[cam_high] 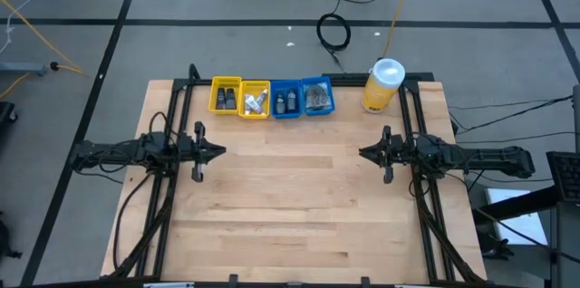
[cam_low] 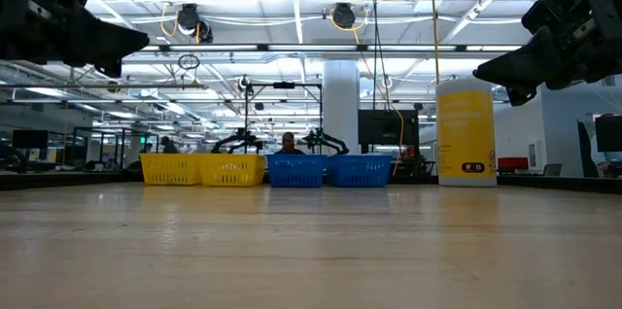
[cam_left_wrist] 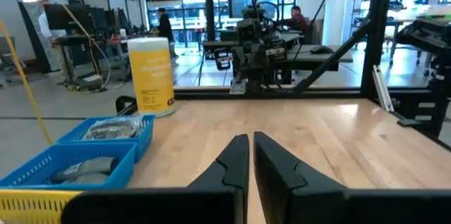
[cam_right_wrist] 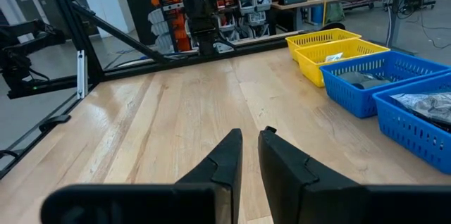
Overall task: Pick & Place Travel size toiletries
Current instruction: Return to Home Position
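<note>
the step in hand looked like the return to home, and it seemed nearly finished. the left gripper [cam_high: 220, 152] sat at 9 o'clock of the table [cam_high: 290, 225] and the right gripper [cam_high: 362, 153] at 3 o'clock. their tips faced each other and were well apart. in each wrist view the fingers were clenched to a thin slit with nothing between them. in the low view both grippers hung clear above the tabletop.

to do this step well, i judged that each arm should hold its height and draw back along its own side. neither should swing toward 12 o'clock, where the bins stood. the right arm had the tighter side, with the canister [cam_high: 383, 85] at about 1 o'clock, near its frame. ending level, mirrored and empty-fingered would be the aim.

the toiletries [cam_high: 256, 101] all lay inside the bins at 12 o'clock, and none showed on the open wood.

counted:
- four bins stood in one touching row: two yellow bins [cam_high: 226, 110] toward 11 o'clock and two blue bins [cam_high: 286, 115] toward 1 o'clock.
- there was one canister, yellow with a white lid.
- there were two arms and two grippers.
- the outer yellow bin held dark pieces and the inner one held white tubes with something dark.
- the inner blue bin held small dark bottles and the outer one held a dark tangle.
- the items were too small to count one by one with any trust.
</note>
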Available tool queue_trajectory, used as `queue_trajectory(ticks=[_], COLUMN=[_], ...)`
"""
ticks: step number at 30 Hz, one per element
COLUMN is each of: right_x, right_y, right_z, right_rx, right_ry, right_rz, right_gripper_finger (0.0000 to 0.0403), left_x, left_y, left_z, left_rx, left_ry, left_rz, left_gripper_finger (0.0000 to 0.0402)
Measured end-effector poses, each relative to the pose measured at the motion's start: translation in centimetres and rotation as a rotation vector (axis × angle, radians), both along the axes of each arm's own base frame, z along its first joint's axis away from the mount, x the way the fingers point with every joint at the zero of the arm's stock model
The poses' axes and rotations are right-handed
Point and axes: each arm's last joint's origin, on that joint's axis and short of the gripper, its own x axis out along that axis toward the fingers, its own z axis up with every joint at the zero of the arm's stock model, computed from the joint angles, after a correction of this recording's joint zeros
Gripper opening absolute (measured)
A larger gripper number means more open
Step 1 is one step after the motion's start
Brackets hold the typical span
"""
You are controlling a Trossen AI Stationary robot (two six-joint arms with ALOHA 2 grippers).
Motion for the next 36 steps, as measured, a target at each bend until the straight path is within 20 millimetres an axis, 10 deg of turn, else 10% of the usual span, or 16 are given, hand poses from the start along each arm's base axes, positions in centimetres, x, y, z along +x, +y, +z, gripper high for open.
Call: queue_trajectory(ticks=[36], right_x=[-0.9], right_y=[0.8], right_z=[0.9], right_rx=[-0.157], right_ry=[-0.112], right_rz=[0.120], right_gripper_finger=[0.0043], left_x=[0.0], left_y=[0.0], left_z=[0.2], left_rx=[0.000], left_ry=[-0.018], left_rz=[0.008], left_gripper_finger=[0.0006])
